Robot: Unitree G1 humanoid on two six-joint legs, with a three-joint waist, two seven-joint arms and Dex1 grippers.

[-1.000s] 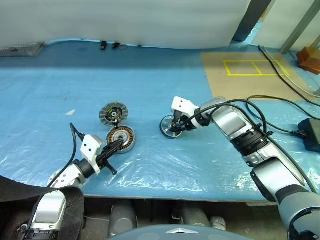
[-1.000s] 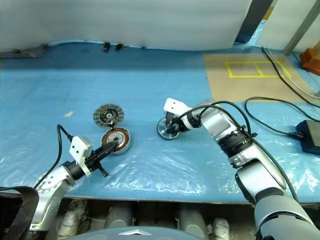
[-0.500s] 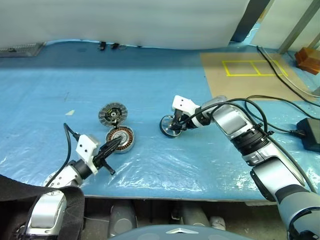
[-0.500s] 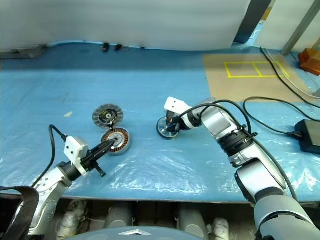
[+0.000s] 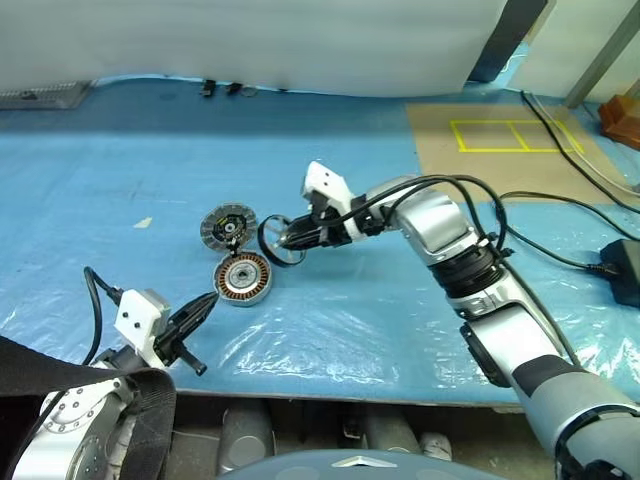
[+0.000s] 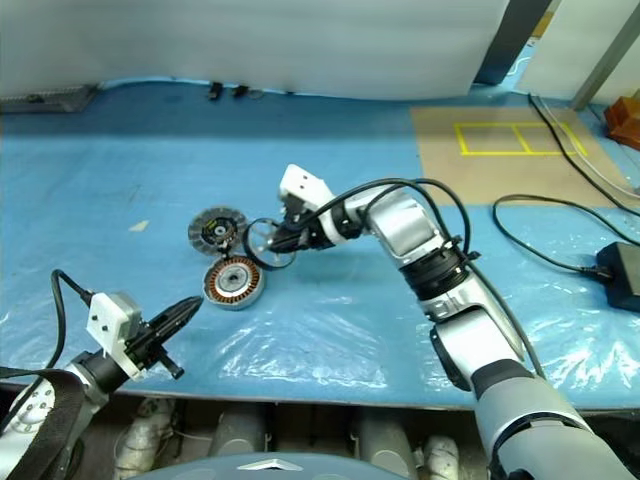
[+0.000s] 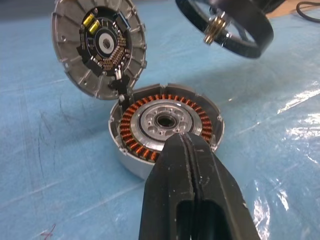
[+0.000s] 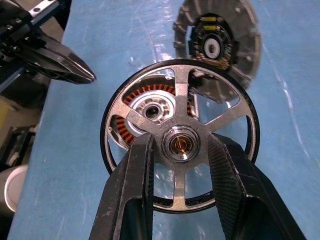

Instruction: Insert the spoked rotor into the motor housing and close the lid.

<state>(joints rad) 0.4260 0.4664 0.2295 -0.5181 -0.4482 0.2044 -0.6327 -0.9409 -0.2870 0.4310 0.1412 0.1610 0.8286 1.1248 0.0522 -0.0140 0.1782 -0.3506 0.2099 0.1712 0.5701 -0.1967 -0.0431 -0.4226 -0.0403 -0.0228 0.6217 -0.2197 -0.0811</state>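
Carrying the spoked rotor (image 6: 267, 243) clamped at its hub in our right gripper (image 6: 283, 240), we hung just above the motor housing (image 6: 234, 283), beside the lid (image 6: 215, 231). Our left gripper (image 6: 172, 317) was pinched shut nearby, so we figured we should centre hub over bore and level it before lowering.

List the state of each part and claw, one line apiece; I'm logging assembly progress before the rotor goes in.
spoked rotor: off the table, held at its hub by the right claw, above the housing and lid.
motor housing: open, copper windings exposed, empty.
lid: off the housing, resting beside it with its inner face showing.
right claw: shut on the rotor.
left claw: shut, empty, near the housing.
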